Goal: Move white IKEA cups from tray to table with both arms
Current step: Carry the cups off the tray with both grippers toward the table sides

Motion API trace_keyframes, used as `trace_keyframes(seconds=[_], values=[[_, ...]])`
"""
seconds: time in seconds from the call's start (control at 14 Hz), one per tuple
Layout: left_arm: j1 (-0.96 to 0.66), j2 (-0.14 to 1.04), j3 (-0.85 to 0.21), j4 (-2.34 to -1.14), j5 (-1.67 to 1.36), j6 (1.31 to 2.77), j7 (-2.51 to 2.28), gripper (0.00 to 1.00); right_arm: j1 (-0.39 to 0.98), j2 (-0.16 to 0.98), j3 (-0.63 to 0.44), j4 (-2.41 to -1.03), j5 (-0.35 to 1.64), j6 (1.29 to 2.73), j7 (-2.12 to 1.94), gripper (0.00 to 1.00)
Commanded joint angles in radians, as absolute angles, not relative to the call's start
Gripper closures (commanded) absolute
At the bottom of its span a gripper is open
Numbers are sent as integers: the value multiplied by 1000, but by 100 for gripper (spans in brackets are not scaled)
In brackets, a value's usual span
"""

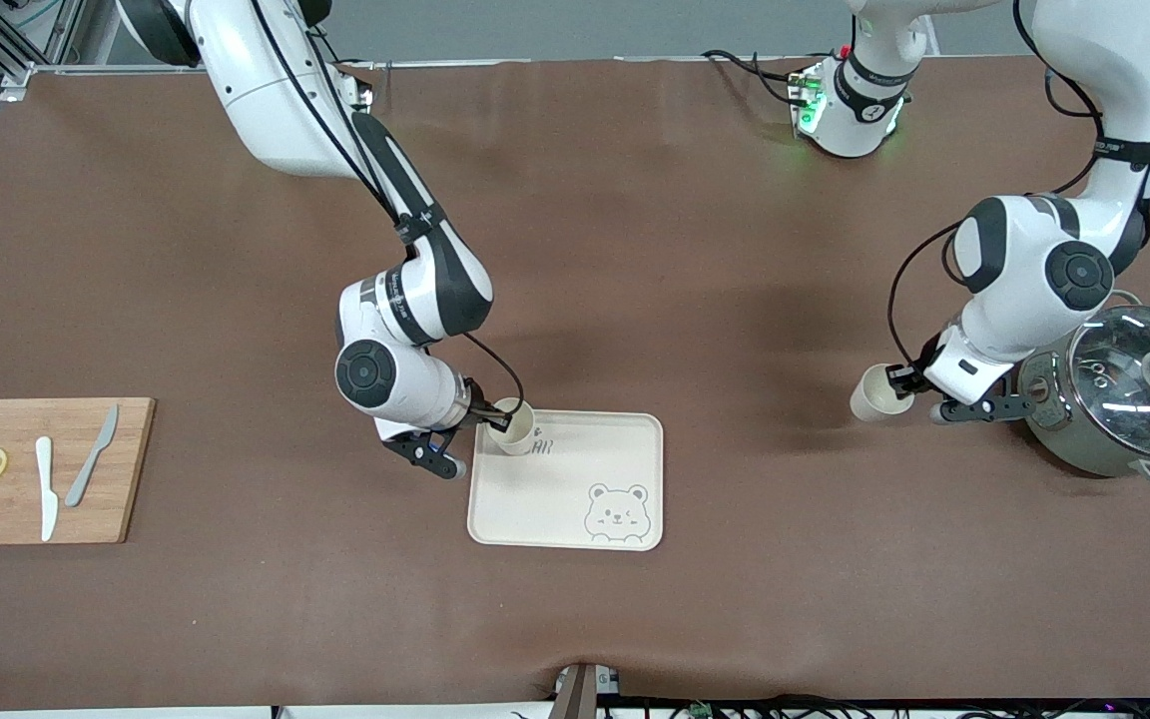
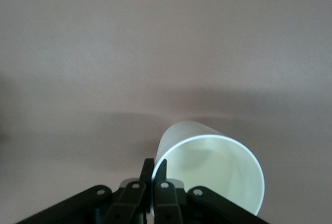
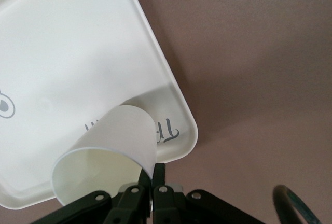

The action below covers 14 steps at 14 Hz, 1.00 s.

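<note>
My right gripper (image 1: 495,417) is shut on the rim of one white cup (image 1: 515,426). It holds the cup tilted at the corner of the bear-printed tray (image 1: 575,499) that lies toward the robots and the right arm's end. In the right wrist view the cup (image 3: 114,146) has its base low over the tray (image 3: 67,53), by the grey lettering, and my right gripper (image 3: 154,171) pinches the rim wall. My left gripper (image 1: 902,385) is shut on the rim of the second white cup (image 1: 874,394), held tilted over bare table. The second cup also shows in the left wrist view (image 2: 212,167), where my left gripper (image 2: 154,166) pinches it.
A grey pot with a glass lid (image 1: 1129,394) stands right beside my left gripper at the left arm's end. A wooden cutting board (image 1: 131,469) with two lemon slices and two knives lies at the right arm's end. The brown table (image 1: 735,300) lies between the two cups.
</note>
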<state>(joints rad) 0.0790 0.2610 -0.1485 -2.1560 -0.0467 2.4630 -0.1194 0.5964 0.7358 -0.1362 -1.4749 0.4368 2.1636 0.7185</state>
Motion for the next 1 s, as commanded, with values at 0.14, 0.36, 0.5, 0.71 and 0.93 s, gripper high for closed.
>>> trace_keyframes(seconds=[0.14, 0.36, 0.5, 0.71, 0.93], values=[[100, 300, -166, -2178, -86, 2520, -100, 100, 589, 721, -149, -1399, 476, 2148, 723, 100], [95, 342, -167, -2174, -86, 2583, -100, 100, 566, 706, -173, -1379, 465, 2140, 710, 100], [95, 359, -166, -2166, -86, 2583, -101, 99, 522, 683, -176, -1384, 465, 2061, 698, 100], [106, 331, -166, -2140, -86, 2574, -95, 0, 433, 643, -181, -1391, 459, 1922, 580, 100], [95, 279, -170, -2120, -78, 2551, -106, 0, 358, 575, -193, -1469, 391, 1887, 462, 100]])
